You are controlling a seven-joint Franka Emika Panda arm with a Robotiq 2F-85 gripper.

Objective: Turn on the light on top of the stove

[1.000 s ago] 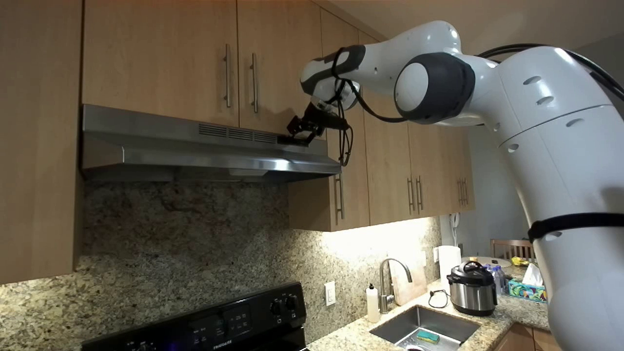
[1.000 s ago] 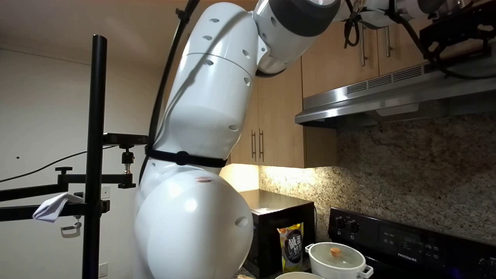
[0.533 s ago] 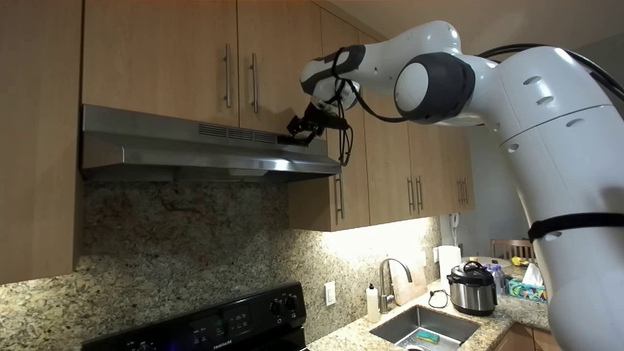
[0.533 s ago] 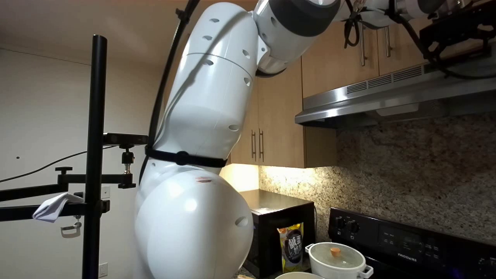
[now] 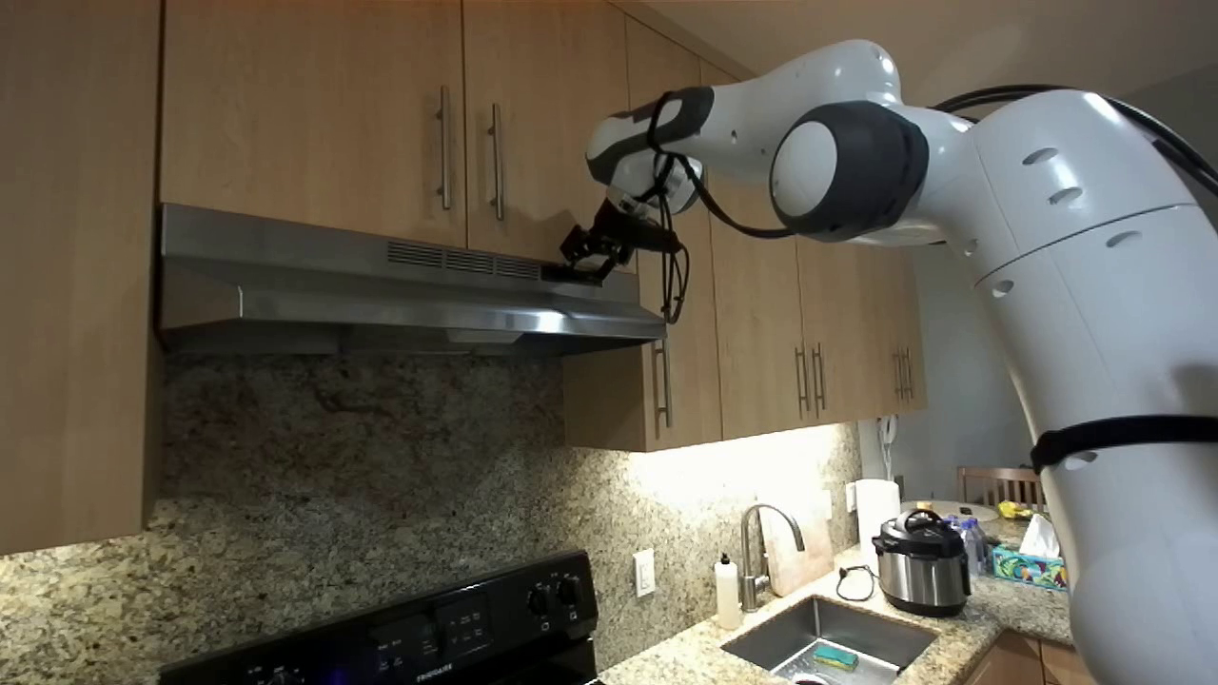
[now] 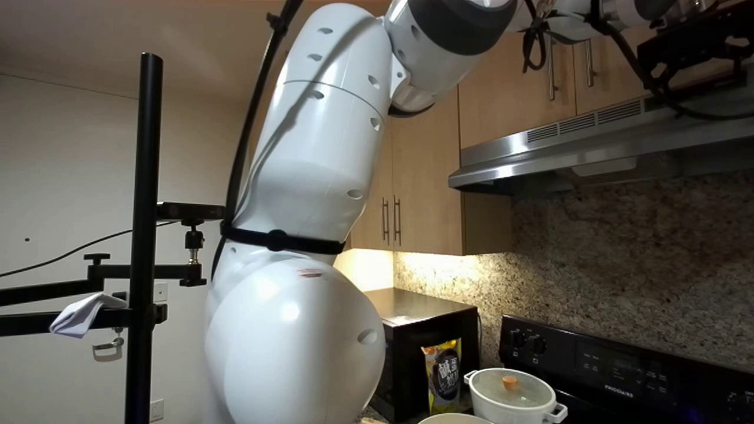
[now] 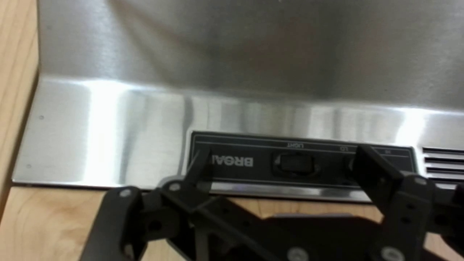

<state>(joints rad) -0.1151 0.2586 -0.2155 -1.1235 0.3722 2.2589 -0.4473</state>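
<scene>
In the wrist view, locate the black rectangular switch directly beside the white printed label LIGHT, which reads upside down to you. The switch is set in a long black control panel on the upper front of the stainless-steel range hood; dark horizontal vent slots adjoin the panel.

Your black two-finger gripper is at this panel with its jaws spread, the switch visible between them. One finger overlaps the white lettering; the opposite finger overlaps the panel near the LO mark. You cannot tell whether either finger touches the surface.

In both exterior views, your glossy white robot arm reaches toward the hood. Light-wood cabinets hang directly above the hood; the black stove stands below it. In an exterior view, you see a round white pot with a glass lid.
</scene>
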